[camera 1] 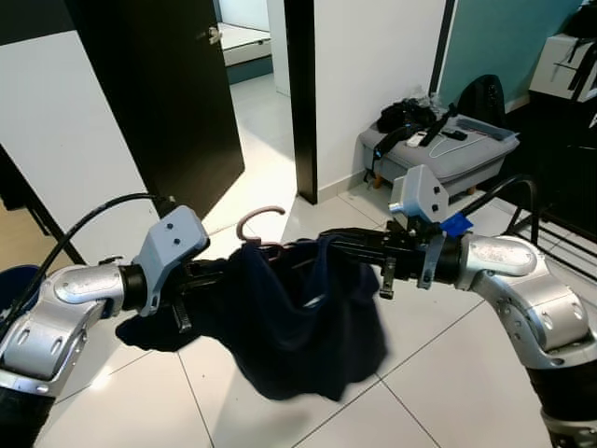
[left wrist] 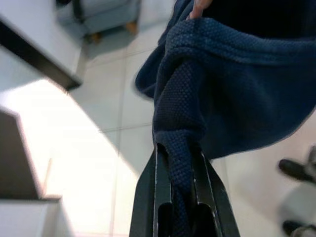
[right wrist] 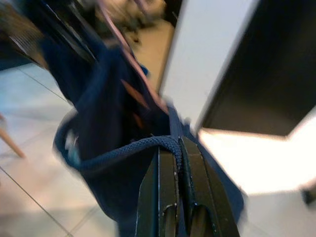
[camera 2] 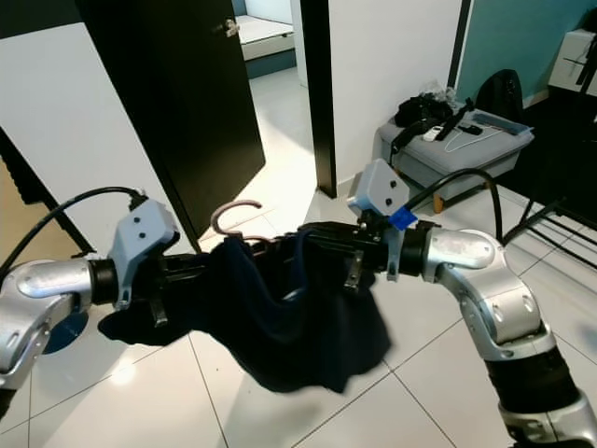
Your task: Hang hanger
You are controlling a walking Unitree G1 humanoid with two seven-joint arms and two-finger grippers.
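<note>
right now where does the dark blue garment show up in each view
Left eye view: dark blue garment sags at centre between left gripper and right gripper.
Right eye view: the same, at lower centre.
Left wrist view: bunched between the fingers, spreading toward the upper right.
Right wrist view: blurred, its hem pinched at the fingers.
Shared landmark: pink hanger.

Daylight is coming through the open doorway (camera 1: pixel 247 42), throwing a bright, near blown-out patch on the white floor tiles (camera 1: pixel 261 182) beside the black door (camera 1: pixel 159 93). Head views are staying sharp and evenly lit, with small glare spots on the silver arms. The navy garment (camera 1: pixel 298 317) is reading very dark, folds barely separating. Left wrist view is crisp up close on the knit, background soft. Right wrist view is smearing with motion blur, with a white overexposed floor patch (right wrist: pixel 256 163).
</note>
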